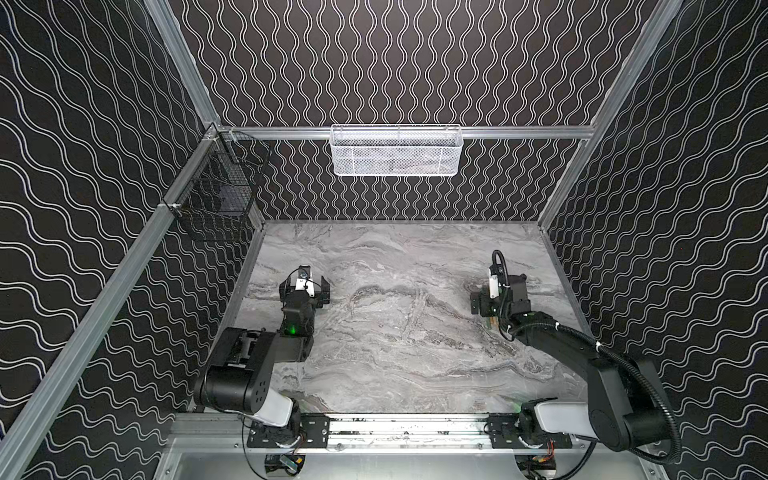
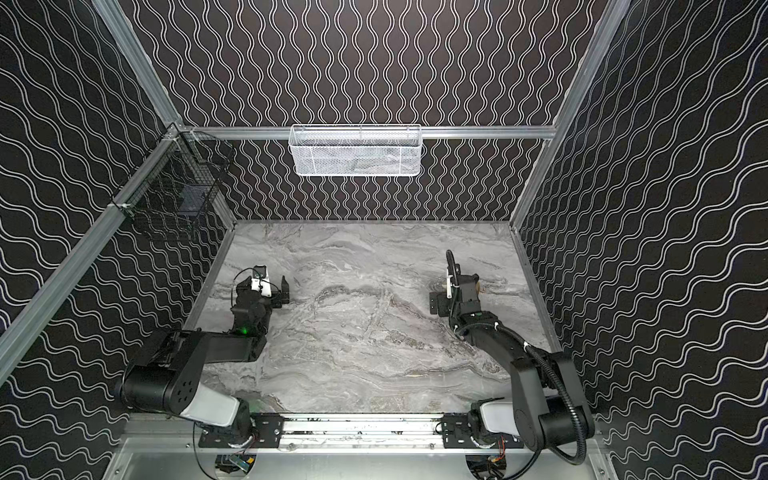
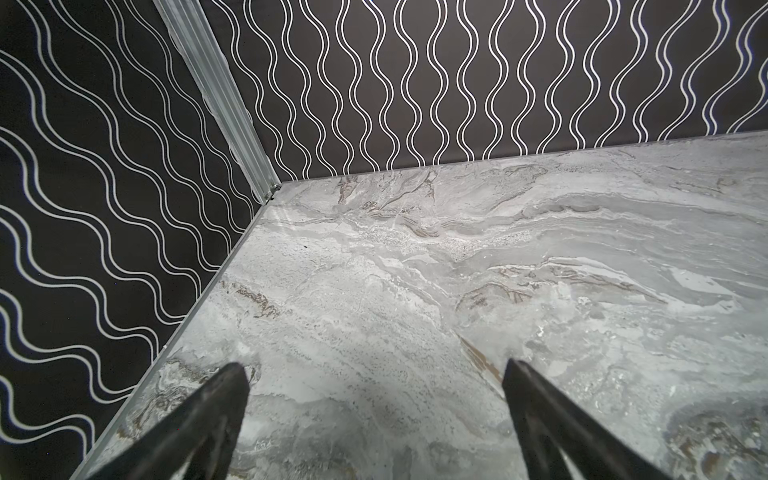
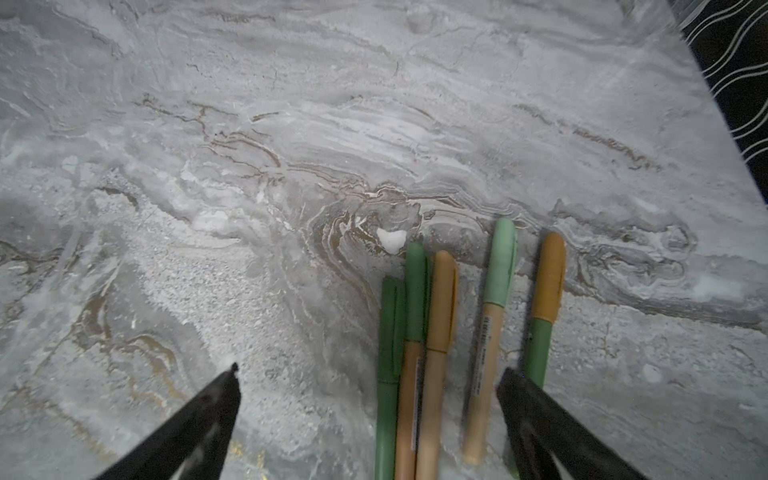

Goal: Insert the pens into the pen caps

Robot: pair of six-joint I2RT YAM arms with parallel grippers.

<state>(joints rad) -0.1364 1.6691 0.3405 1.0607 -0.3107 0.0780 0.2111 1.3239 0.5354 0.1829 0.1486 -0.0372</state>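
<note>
Top views first: the left end effector [image 1: 305, 293] hangs over bare counter [image 1: 395, 299] on the left, fingers spread with nothing between them. The right end effector [image 1: 498, 299] sits low over the right side of the counter. In both top views the wrist hides nearly everything under it.

Left wrist view: the left end effector [image 3: 374, 374] is released, and only marbled counter [image 3: 415, 270] runs ahead of it to the corner of the walls.

Right wrist view: five pens [image 4: 434, 374] lie side by side on the counter [image 4: 291, 124], each wearing one of the pen caps [image 4: 500, 266] on its far end. Three touch in a bundle, and two lie just beside it, slightly apart. The right end effector [image 4: 370, 370] is released and empty. Four of the pens lie between its fingers, crowded toward one of them. The orange-capped green pen [image 4: 538, 353] runs behind that fingertip; I cannot tell whether they touch.

With every visible pen capped, the step in hand looks like leaving the finished row. It is best done by rising straight up with the fingers wide and no sideways drift, since round barrels roll at a nudge. Whether each cap is pressed fully home is not visible.
</note>
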